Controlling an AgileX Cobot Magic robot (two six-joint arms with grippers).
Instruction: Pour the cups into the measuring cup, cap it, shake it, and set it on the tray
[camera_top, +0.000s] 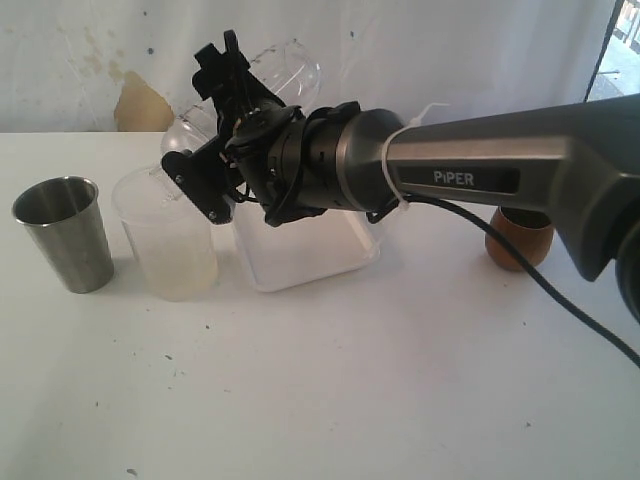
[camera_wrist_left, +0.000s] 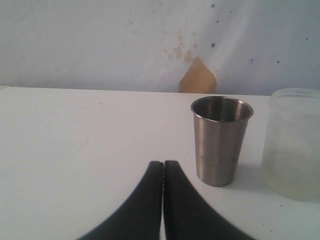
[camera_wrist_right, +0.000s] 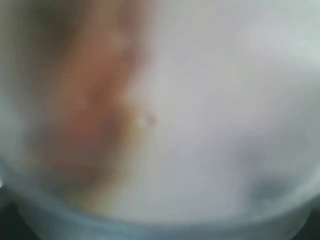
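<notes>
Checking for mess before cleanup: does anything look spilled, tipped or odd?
No spill shows on the table. The clear measuring cup is tipped steeply in the right gripper, above the frosted cup. A tan stain marks the back wall.

I see a grey brushed-steel tumbler (camera_top: 60, 232), a brown wooden cup (camera_top: 518, 240), a clear measuring cup (camera_top: 290, 65), a white table (camera_top: 330, 400), and a tan stain (camera_top: 140, 105) on the white wall (camera_top: 450, 50).

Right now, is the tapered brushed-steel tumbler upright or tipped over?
Upright. The tapered brushed-steel tumbler stands on its narrow base on the white table, with its open rim facing up in both the exterior and left wrist views.
</notes>
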